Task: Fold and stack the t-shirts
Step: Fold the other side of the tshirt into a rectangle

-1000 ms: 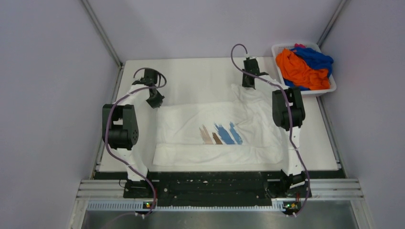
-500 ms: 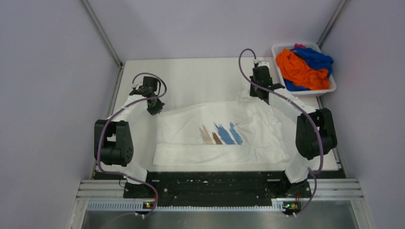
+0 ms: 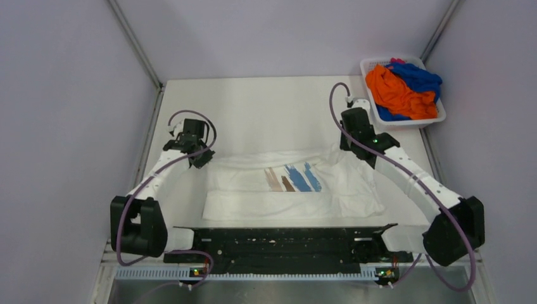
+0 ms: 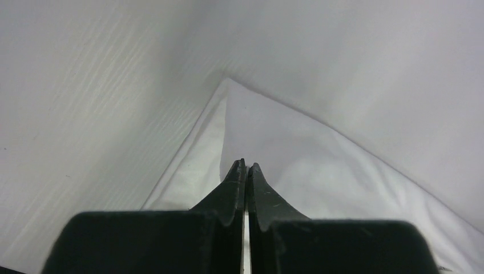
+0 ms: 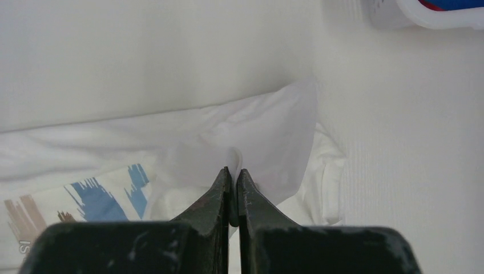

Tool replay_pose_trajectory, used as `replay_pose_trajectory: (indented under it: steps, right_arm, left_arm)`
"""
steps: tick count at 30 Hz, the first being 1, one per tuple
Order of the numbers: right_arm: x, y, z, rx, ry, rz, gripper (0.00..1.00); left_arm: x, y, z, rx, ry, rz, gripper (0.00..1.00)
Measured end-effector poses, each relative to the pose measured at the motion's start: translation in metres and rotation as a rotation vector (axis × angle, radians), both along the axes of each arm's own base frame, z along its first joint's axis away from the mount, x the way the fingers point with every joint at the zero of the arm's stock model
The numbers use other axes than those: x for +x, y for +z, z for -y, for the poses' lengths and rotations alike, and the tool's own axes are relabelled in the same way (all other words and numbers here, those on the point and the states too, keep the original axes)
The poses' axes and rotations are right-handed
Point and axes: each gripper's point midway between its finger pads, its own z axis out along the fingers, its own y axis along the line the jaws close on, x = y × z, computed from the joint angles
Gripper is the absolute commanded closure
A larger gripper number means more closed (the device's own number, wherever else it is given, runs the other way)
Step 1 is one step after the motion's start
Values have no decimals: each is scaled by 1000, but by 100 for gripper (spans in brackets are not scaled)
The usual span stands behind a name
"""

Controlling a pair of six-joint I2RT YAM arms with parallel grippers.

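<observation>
A white t-shirt with blue and brown brush strokes lies across the middle of the table, its far part lifted and doubled toward me. My left gripper is shut on the shirt's far left edge; in the left wrist view the gripper pinches white cloth. My right gripper is shut on the far right edge, and the right wrist view shows a fold of the shirt nipped in the gripper. Orange, blue and pink-red t-shirts sit crumpled in the basket.
The white plastic basket stands at the table's far right corner, just beyond the right arm, and its edge shows in the right wrist view. Bare white tabletop lies beyond the shirt. Grey walls close in both sides.
Both arms have drawn back toward the near edge, elbows swinging out and down. The shirt's far edge came with them, so the shirt now spans less depth.
</observation>
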Motion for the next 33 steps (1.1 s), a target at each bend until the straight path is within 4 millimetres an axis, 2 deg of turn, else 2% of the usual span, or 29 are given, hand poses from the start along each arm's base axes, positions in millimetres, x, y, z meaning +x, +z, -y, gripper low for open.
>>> replay_pose_trajectory:
  steps: [4, 7, 14, 17, 19, 20, 21, 25, 27, 29, 30, 33]
  right_arm:
    - [-24, 17, 2, 45, -8, 26, 100]
    - [-39, 17, 3, 62, -11, 16, 100]
    - [-84, -20, 23, 39, -52, -108, 100]
    - [-101, -37, 28, 56, -75, -146, 97]
    - [-115, -53, 32, 69, -103, -191, 84]
    - [-120, -59, 33, 75, -115, -214, 77]
    - [-126, -66, 33, 83, -125, -239, 73]
    - [-148, -83, 31, 122, -166, -334, 62]
    - [-159, -87, 33, 130, -187, -374, 51]
    - [-166, -87, 35, 140, -207, -389, 21]
    - [-169, -84, 36, 147, -212, -386, 9]
    - [-170, -70, 38, 165, -217, -349, 2]
  left_arm:
    - [-10, 4, -2, -4, 13, 19, 100]
    - [-18, 5, -3, -11, 23, 29, 100]
    - [-39, -6, -9, 6, 40, -1, 100]
    - [-55, -20, -11, 8, 52, -43, 100]
    - [-65, -32, -12, 10, 61, -79, 89]
    - [-71, -38, -13, 14, 64, -99, 78]
    - [-76, -43, -14, 16, 69, -118, 66]
    - [-94, -58, -17, 27, 88, -192, 37]
    - [-97, -60, -18, 33, 93, -209, 29]
    - [-99, -60, -19, 35, 102, -214, 26]
    - [-100, -59, -19, 35, 104, -214, 20]
    - [-98, -50, -19, 34, 104, -198, 11]
